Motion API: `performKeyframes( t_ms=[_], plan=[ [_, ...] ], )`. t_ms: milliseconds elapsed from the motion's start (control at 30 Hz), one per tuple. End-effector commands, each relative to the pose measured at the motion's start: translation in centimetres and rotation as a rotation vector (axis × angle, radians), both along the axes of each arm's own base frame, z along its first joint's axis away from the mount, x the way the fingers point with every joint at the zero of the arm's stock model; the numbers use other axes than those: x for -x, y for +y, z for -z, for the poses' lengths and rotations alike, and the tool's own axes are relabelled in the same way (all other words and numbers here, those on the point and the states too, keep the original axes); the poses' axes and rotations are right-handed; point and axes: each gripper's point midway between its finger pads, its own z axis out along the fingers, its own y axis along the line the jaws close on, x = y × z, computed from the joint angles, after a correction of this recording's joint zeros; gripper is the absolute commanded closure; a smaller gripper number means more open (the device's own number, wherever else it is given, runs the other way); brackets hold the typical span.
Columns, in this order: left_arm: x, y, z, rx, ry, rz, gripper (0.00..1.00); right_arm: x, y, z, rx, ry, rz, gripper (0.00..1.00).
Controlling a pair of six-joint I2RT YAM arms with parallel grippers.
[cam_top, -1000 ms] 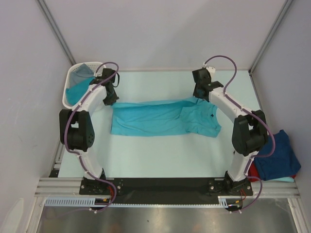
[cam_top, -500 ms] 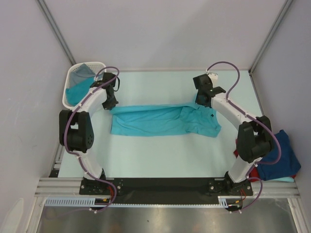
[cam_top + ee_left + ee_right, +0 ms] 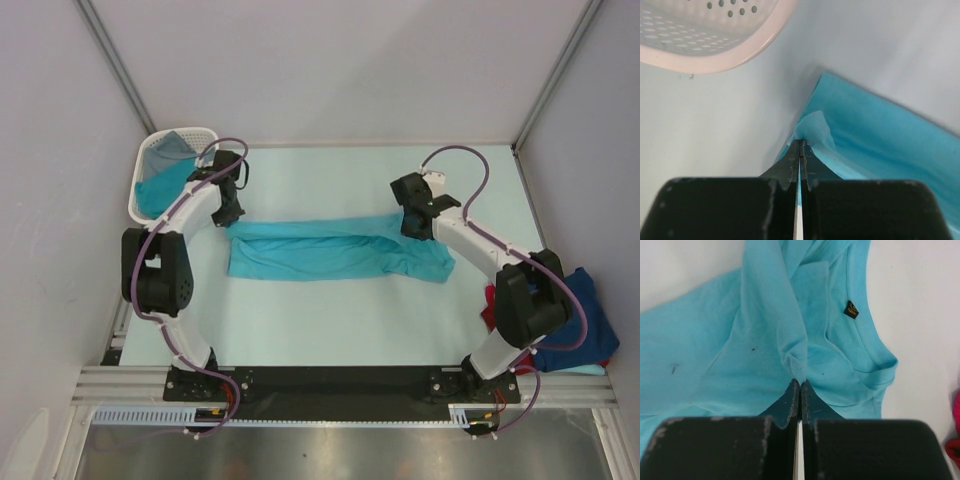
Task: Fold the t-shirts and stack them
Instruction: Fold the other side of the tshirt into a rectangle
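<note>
A teal t-shirt (image 3: pixel 330 250) lies stretched left to right across the middle of the table, its far edge folded toward the near side. My left gripper (image 3: pixel 230 212) is shut on the shirt's far left corner (image 3: pixel 812 131), pinching a small peak of cloth. Over the far right part, my right gripper (image 3: pixel 412 220) is shut on a raised fold (image 3: pixel 795 352) beside the collar and its black label (image 3: pixel 851 309). A navy t-shirt (image 3: pixel 575 325) lies on red cloth (image 3: pixel 489 305) at the right edge. More teal and grey cloth (image 3: pixel 165 172) fills the basket.
A white slotted basket (image 3: pixel 140 185) stands at the far left, just beyond my left gripper; its rim (image 3: pixel 715 55) shows in the left wrist view. Grey walls and metal posts close the table on three sides.
Both grippers have moved toward the near side with the shirt's far edge, the right one farther. The fold has narrowed the shirt into a slimmer band.
</note>
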Motion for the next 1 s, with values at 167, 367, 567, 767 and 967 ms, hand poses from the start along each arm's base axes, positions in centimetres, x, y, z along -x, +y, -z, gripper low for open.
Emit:
performKeyframes(
  t_ms=[167, 367, 567, 767, 967],
  plan=[
    [0.3, 0.0, -2.2, -0.034, -0.060, 0.002, 1.00, 1.7, -1.8, -0.8, 0.021, -0.017, 0.049, 1.00],
    [1.3, -0.3, -0.3, -0.054, -0.006, 0.011, 1.00, 1.9, -1.7, 0.3, 0.023, 0.012, 0.046, 1.00],
    [1.6, -0.3, 0.5, -0.055, 0.020, 0.008, 1.00, 1.8, -1.5, 0.6, 0.018, 0.027, 0.036, 1.00],
    [1.8, -0.6, 1.1, -0.057, 0.051, 0.013, 0.90, 1.9, -1.3, 0.9, 0.021, 0.056, 0.036, 1.00],
    [1.0, -1.1, -1.3, -0.064, -0.020, 0.021, 0.53, 0.7, -0.4, -1.2, -0.022, -0.032, 0.018, 0.67]
  ],
)
